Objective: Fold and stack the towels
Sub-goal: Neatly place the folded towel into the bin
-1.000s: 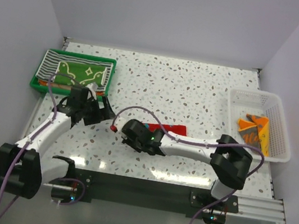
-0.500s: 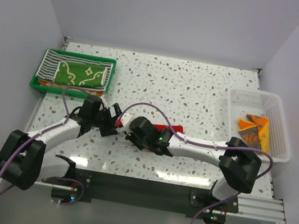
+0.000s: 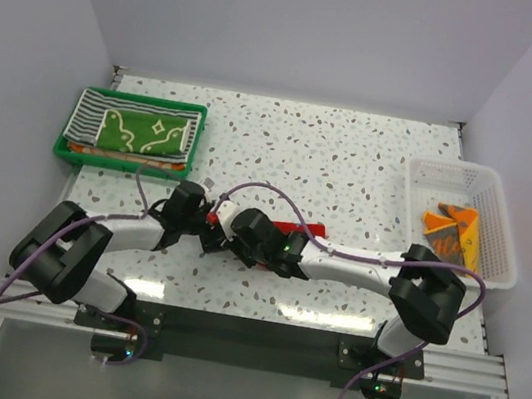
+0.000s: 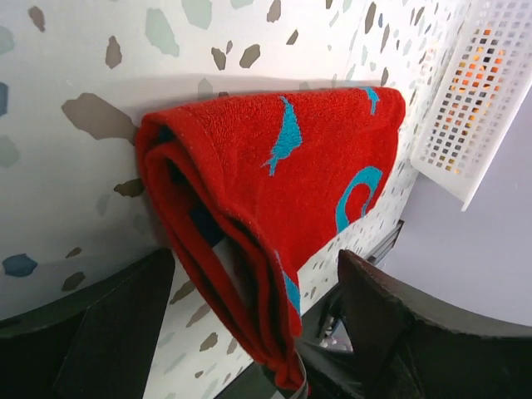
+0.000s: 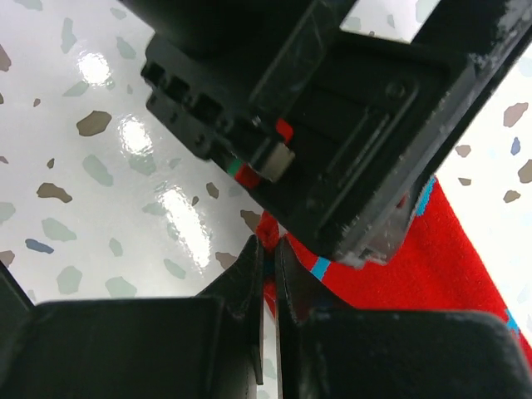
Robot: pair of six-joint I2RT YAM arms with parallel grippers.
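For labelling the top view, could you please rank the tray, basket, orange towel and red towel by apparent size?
Largest: basket and tray, about alike; then orange towel; red towel, partly under the right arm.

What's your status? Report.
Left pincer open, flanking red towel. Right pincer shut on its edge. Pincers crowding each other.

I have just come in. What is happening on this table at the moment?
Two robot arms are working on towels. The right end effector is shut on an edge of the folded red towel, and the left end effector, open, faces the towel's end. A green towel lies on a striped towel in the tray; an orange towel is in the basket.
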